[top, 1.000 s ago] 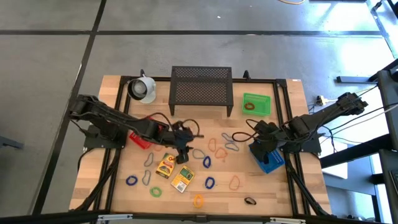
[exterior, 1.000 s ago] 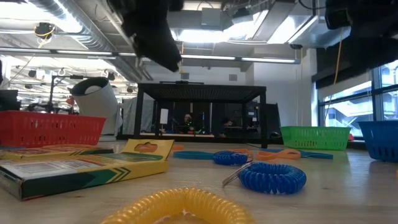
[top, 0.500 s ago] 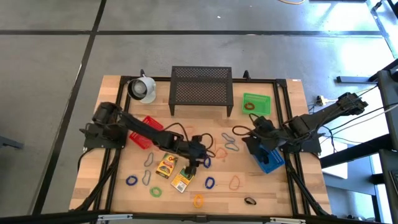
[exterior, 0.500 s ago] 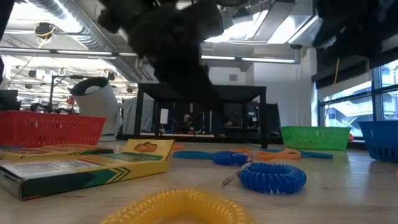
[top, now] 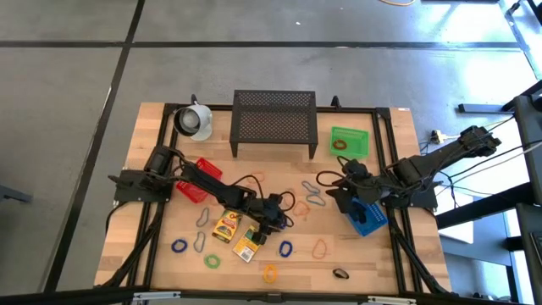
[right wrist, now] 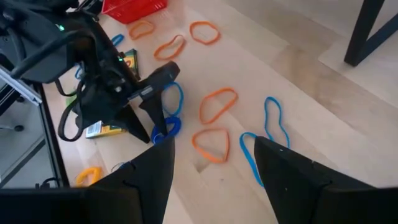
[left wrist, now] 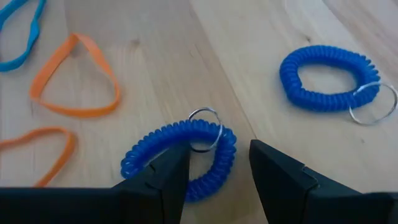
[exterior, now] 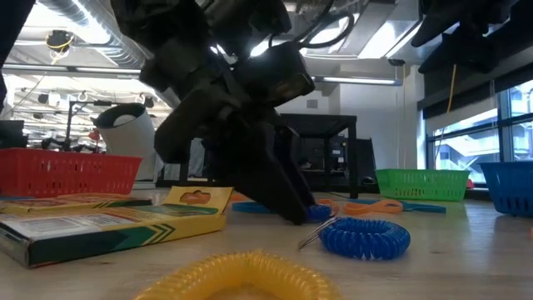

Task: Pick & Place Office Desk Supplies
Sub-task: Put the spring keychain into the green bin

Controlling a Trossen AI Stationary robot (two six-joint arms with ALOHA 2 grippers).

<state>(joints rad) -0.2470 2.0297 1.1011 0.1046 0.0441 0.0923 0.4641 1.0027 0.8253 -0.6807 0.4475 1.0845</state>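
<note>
Now the left arm has come down towards the counter at centre frame, its open pincer (left wrist: 217, 171) straddling a blue coiled plastic loop (left wrist: 180, 158) lying flat, ungripped; pickup looks imminent. The right pincer (right wrist: 211, 177), also open and empty, waits at right by the blue plastic bin (top: 368, 218). Counted overhead: three bins, two yellow printed packets (top: 225, 226), roughly fifteen loose loops.

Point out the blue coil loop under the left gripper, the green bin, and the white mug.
blue coil loop (left wrist: 177, 163): left wrist view, on the coil's near arc between the fingers.
left gripper (left wrist: 217, 168): left wrist view, midway between the fingertips.
green bin (top: 362, 135): high view, on its right rim.
white mug (top: 193, 120): high view, on its body.
</note>
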